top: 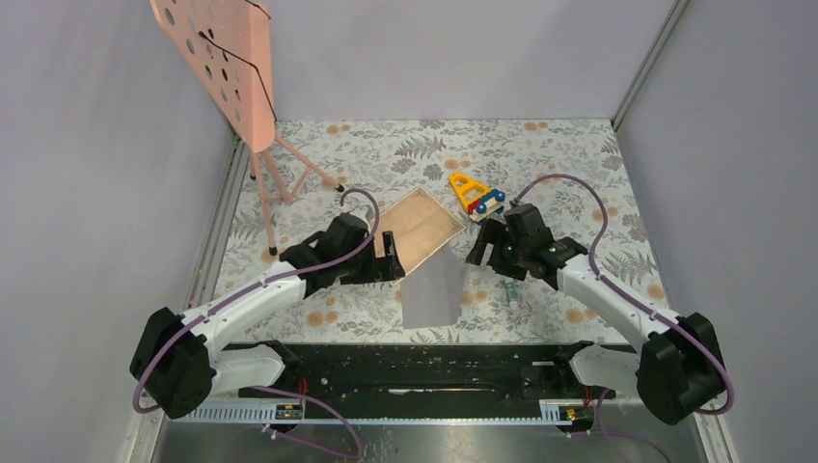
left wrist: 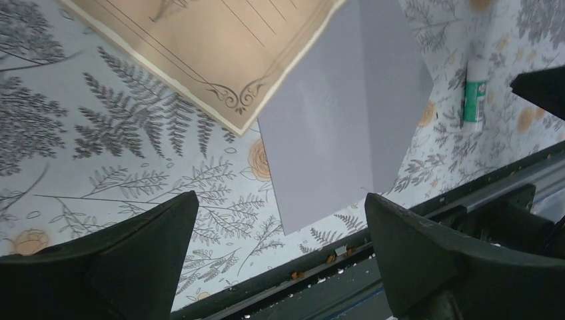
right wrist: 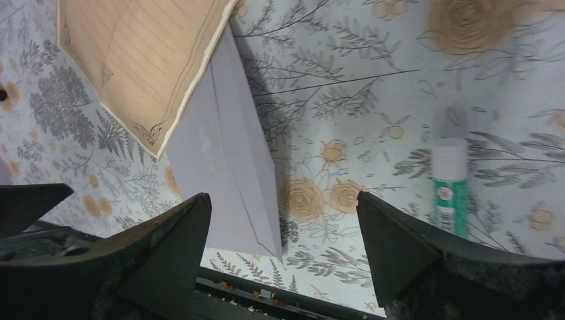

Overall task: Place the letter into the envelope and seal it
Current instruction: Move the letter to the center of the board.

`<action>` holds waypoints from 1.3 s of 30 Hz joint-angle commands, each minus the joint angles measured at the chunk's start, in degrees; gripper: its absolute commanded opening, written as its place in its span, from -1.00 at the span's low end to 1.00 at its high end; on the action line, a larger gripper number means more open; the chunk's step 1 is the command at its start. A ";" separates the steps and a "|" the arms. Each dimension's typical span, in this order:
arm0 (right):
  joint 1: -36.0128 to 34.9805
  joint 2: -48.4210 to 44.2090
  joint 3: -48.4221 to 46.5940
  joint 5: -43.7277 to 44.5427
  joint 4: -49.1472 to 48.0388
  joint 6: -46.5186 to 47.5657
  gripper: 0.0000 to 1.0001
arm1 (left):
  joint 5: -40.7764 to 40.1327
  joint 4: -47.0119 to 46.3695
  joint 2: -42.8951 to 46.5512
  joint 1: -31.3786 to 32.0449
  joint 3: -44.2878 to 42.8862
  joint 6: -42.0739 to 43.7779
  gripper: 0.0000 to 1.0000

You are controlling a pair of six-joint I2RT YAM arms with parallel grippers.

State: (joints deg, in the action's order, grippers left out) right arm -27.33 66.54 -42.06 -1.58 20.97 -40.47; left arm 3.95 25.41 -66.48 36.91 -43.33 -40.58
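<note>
The grey-lilac envelope (top: 431, 289) lies flat on the floral table between my two arms, near the front edge. The tan lined letter (top: 422, 227) lies just beyond it, and its near corner overlaps the envelope's far end. My left gripper (top: 394, 257) hovers open just left of both papers, touching neither. My right gripper (top: 479, 241) hovers open just to their right. From the left wrist I see the letter (left wrist: 206, 40) and envelope (left wrist: 340, 127) ahead of the open left gripper (left wrist: 280, 197). The right wrist shows the letter (right wrist: 133, 60), the envelope (right wrist: 223, 147) and the empty right gripper (right wrist: 283, 197).
A green-and-white glue stick (top: 512, 292) lies right of the envelope, under my right arm. A yellow triangular toy (top: 473, 190) sits behind the letter. A pink perforated stand (top: 222, 58) rises at the back left. The black rail (top: 415, 362) runs along the front edge.
</note>
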 commanded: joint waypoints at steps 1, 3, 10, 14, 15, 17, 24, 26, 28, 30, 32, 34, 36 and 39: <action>-1.67 4.60 -0.58 -7.63 -5.04 -0.63 0.70 | -3.69 -2.99 -2.47 3.32 -1.36 -1.49 0.97; -1.67 7.24 -0.74 -9.59 -5.48 0.11 0.67 | -5.02 -3.04 -2.90 4.44 -2.02 -1.32 0.98; -1.67 14.59 -2.84 -13.78 -6.08 2.73 0.48 | -12.35 0.42 -3.40 4.60 -4.73 -0.24 0.97; -1.67 17.66 -4.95 -13.68 -6.82 2.86 0.31 | -13.49 4.25 -3.25 4.34 -6.23 0.68 0.98; -1.67 18.47 -5.87 -12.82 -6.79 2.84 0.32 | -14.34 3.81 -2.17 4.14 -4.90 0.03 0.98; -1.67 20.41 -8.33 -11.42 -6.81 2.67 0.34 | -13.82 3.01 -0.53 2.81 -2.53 -0.69 0.97; -1.03 28.94 -16.95 -7.87 -8.55 -0.89 0.51 | -10.98 4.55 0.68 -0.93 -0.89 -0.59 0.97; -0.48 31.42 -18.70 -8.17 -9.84 -3.76 0.59 | -11.08 5.09 0.95 -0.93 -1.25 -0.72 0.97; -0.34 33.62 -19.74 -8.76 -12.05 -7.13 0.61 | -11.02 5.17 1.50 -0.89 -1.45 -0.71 0.97; -0.36 36.01 -19.82 -8.66 -14.92 -11.72 0.61 | -10.81 5.09 1.84 -0.88 -1.49 -0.41 0.97; -0.33 38.21 -19.81 -9.21 -18.62 -15.23 0.60 | -9.99 4.68 1.73 -0.90 -1.61 0.39 0.97; -0.35 40.08 -19.67 -9.54 -22.27 -18.19 0.58 | -9.33 4.04 0.86 -0.95 -1.48 1.00 0.97; -0.35 41.46 -19.48 -9.66 -24.95 -19.88 0.56 | -8.65 1.68 -0.57 -0.97 -0.69 1.39 0.97; -0.31 42.28 -19.02 -8.61 -27.64 -21.26 0.55 | -8.27 -2.77 -4.75 -2.29 0.08 1.02 0.97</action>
State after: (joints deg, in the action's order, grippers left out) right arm -27.88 106.94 -60.53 -12.05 -0.89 -56.75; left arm -5.96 29.32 -67.09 35.94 -43.92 -40.27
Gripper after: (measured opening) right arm 0.776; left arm 0.988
